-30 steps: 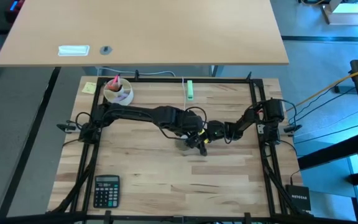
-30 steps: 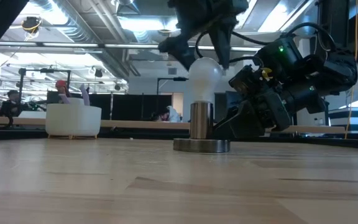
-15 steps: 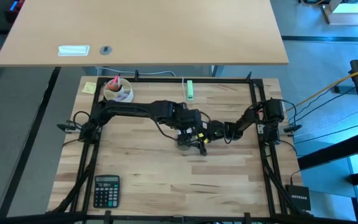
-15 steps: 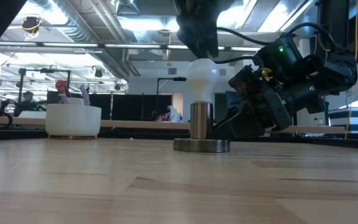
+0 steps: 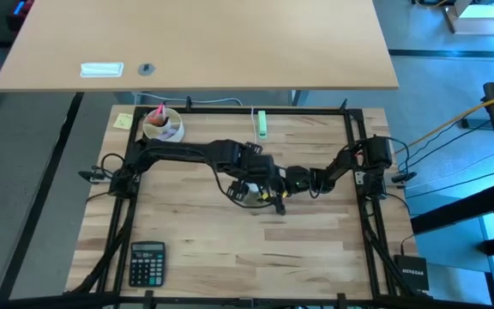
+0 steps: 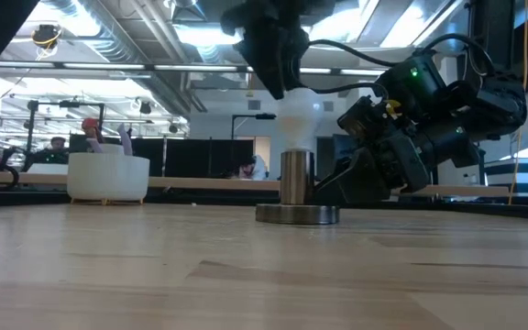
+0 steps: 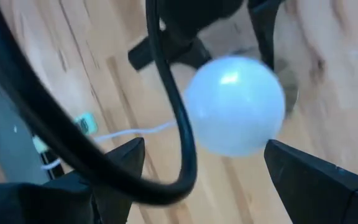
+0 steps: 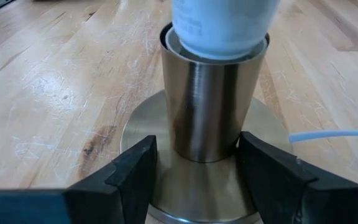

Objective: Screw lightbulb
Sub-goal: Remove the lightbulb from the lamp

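The white lightbulb [image 6: 299, 112] stands upright with its base in the metal socket [image 6: 296, 177], whose round disc [image 6: 296, 214] rests on the table. In the left wrist view the bulb's head [image 7: 235, 106] shows beyond my left gripper [image 7: 205, 148], which is open. In the low view that gripper [image 6: 276, 64] hovers just above and left of the bulb, touching nothing. My right gripper [image 8: 197, 149] comes in low from the table's right [image 5: 274, 196], shut on the socket's stem. My right gripper has its two fingers [image 8: 138, 168] on either side of the socket's metal stem, at its lower end [image 8: 204, 146] just above the disc. The fingers lie level and come from the table's right. The socket stands upright, with its disc flat on the table.
A white bowl [image 5: 162, 125] stands at the far left, next to a yellow note [image 5: 123, 121]. A green item [image 5: 262, 124] lies at the far middle. A calculator [image 5: 147, 263] lies near the front left. The socket's thin white cord [image 8: 334, 133] runs off beside the disc.
My left gripper has turned about over the bulb's head and shifted toward the table's left. It now stands above and left of the bulb instead of around its top. The bulb, the socket and my right gripper have stayed in place.
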`<state>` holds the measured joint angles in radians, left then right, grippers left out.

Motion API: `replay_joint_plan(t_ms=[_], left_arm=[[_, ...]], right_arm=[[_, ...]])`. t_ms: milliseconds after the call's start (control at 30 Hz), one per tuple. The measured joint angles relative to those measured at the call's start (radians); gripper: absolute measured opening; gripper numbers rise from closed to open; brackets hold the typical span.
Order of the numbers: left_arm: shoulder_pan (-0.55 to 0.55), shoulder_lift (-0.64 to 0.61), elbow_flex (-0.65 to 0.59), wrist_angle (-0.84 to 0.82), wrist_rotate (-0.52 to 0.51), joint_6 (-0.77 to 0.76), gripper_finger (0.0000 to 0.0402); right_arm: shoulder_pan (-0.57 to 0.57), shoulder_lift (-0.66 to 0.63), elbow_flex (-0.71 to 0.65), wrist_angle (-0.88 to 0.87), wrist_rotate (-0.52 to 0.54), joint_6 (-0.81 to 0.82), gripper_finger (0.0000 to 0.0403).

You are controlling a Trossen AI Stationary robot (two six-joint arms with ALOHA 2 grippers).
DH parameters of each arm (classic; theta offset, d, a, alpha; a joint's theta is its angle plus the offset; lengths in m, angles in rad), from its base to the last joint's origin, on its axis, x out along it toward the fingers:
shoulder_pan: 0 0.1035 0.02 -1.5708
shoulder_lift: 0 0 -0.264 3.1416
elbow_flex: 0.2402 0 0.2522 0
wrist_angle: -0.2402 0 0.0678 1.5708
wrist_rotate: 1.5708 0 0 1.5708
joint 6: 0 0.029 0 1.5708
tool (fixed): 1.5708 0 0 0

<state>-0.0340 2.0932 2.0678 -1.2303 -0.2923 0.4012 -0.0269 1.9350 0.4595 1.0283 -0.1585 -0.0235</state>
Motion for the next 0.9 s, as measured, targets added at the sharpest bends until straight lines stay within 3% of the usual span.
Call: replay_joint_plan(t_ms=[267, 533, 733, 900], left_arm=[[0.004, 0.002, 0.0, -0.138, 0.057, -0.069, 0.032], [-0.077, 0.002, 0.0, -0.141, 0.159, -0.163, 0.032], [-0.162, 0.002, 0.0, -0.063, 0.001, -0.067, 0.032], [-0.159, 0.002, 0.0, 0.04, -0.01, 0.088, 0.032]], right_arm=[[0.0, 0.0, 0.0, -0.001, -0.005, -0.001, 0.0227], [0.0, 0.0, 0.0, -0.001, -0.01, -0.001, 0.0227], [0.0, 0.0, 0.0, 0.0, -0.01, -0.001, 0.0227], [0.0, 0.0, 0.0, 0.0, -0.01, -0.001, 0.0227]])
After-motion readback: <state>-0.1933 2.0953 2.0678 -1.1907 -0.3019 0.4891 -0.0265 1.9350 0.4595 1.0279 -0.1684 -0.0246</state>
